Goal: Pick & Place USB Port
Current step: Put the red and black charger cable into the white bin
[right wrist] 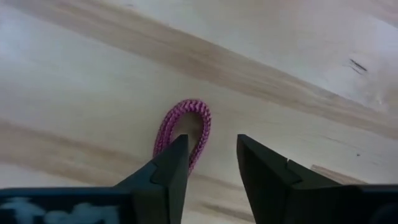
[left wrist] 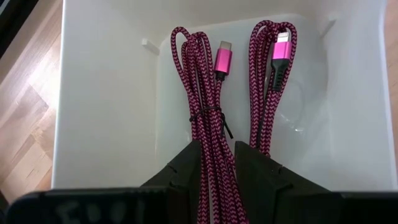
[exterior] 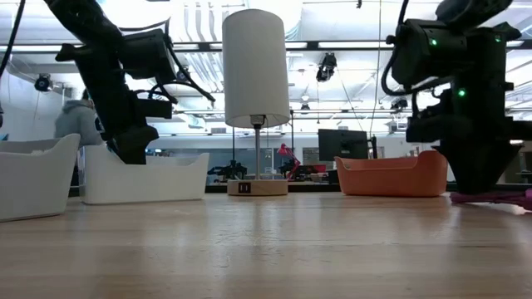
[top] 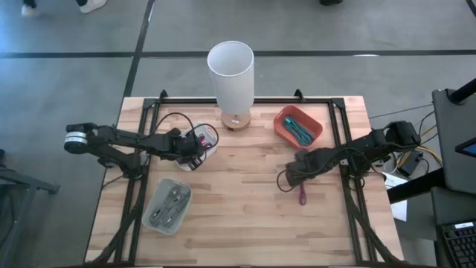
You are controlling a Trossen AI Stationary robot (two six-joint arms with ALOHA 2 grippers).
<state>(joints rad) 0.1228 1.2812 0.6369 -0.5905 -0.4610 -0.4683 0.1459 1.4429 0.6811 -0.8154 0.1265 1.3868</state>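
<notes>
The left gripper [left wrist: 217,163] is inside the white bin [left wrist: 106,93], jaws part open around one bundled pink cable [left wrist: 208,106]; a second pink bundle [left wrist: 273,81] lies just beside it. The right gripper [right wrist: 211,163] stands over the wooden surface [top: 245,216] with jaws open and empty, around the loop of a loose pink cable [right wrist: 186,127]; the rest of it is hidden.

Two pink braided USB cables [left wrist: 208,118] bundled in white bin [left wrist: 106,99]; third cable [top: 303,195] flat on table
</notes>
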